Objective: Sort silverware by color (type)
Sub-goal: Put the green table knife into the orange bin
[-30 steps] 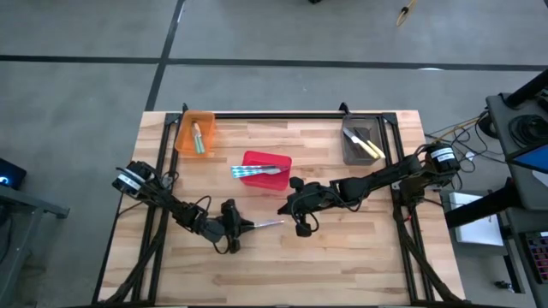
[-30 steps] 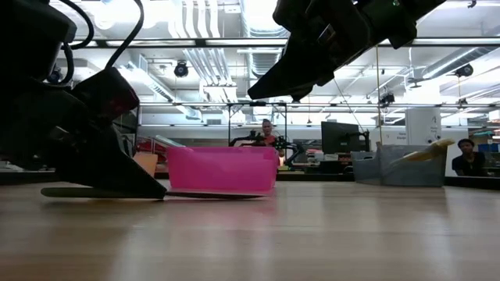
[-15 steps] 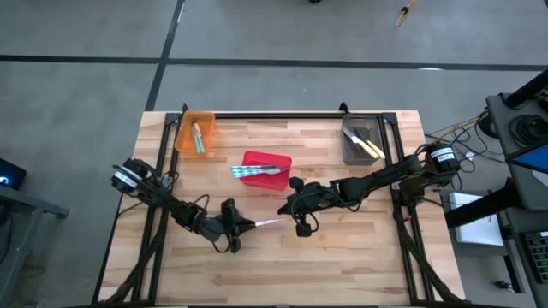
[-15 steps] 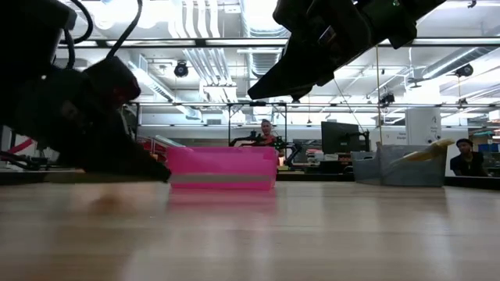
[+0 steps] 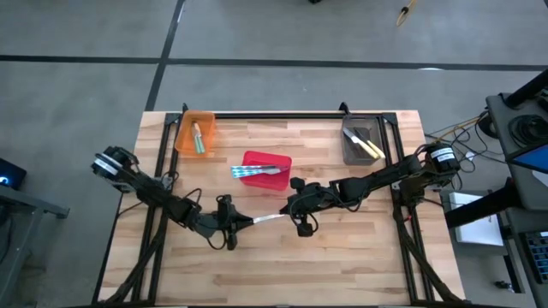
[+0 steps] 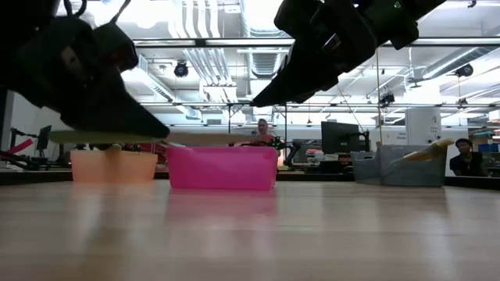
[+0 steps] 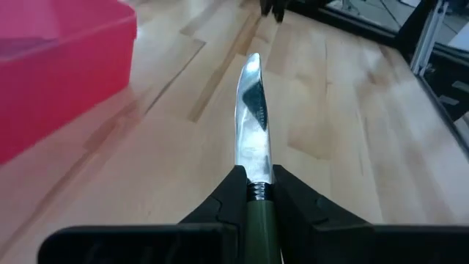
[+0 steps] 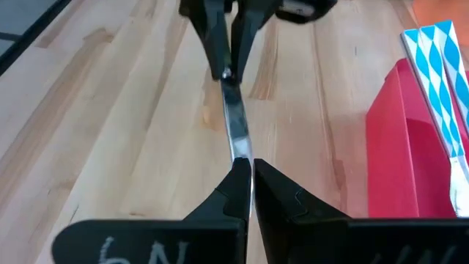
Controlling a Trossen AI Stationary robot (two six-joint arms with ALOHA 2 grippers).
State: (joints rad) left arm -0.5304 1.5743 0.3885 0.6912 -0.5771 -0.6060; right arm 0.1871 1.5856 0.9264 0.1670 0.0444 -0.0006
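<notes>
Even, diffuse overhead light on the wooden table (image 5: 342, 248); shadows are soft and faint. In the low view, bright ceiling lights (image 6: 234, 16) backlight both arms into silhouettes. A specular glare streaks the knife blade (image 7: 253, 125) ahead of the jaws. Near fingers appear defocused.

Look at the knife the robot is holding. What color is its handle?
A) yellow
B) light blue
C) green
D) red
C: in the left wrist view the left pincer is shut on the knife right at its dark green handle, with the silver blade sticking out ahead over the table.
</notes>
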